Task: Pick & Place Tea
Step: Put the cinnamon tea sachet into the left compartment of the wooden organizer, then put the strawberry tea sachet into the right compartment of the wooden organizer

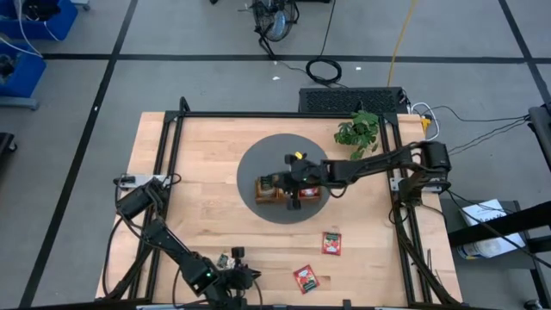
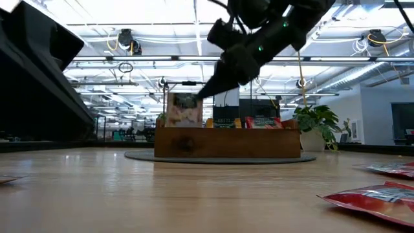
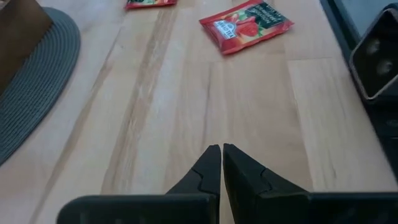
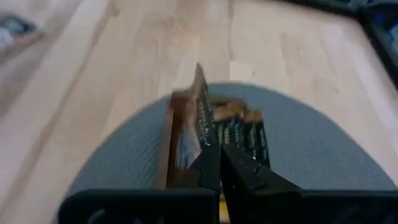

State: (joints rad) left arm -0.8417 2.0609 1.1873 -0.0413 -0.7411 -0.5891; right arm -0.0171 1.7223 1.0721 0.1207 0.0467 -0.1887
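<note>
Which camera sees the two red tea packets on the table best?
The left wrist view: one red packet is near its top, label readable. The high view shows both, small. The low view sees them edge-on. The right wrist view misses them.

My tabletop (image 3: 186, 99) is pale wood in long planks, smooth with a soft satin sheen and visible grain, and on it lies a round grey mat (image 1: 258, 164) of ribbed woven cloth, matt and slightly rough. The wooden tray (image 2: 226, 142) on that mat is darker brown and dull, while the red tea sachets (image 3: 245, 26) are glossy foil-like packets that catch the light and crinkle at the edges. The fingers of my left gripper (image 3: 222, 155) are matt black plastic with a faint grainy texture.
</note>
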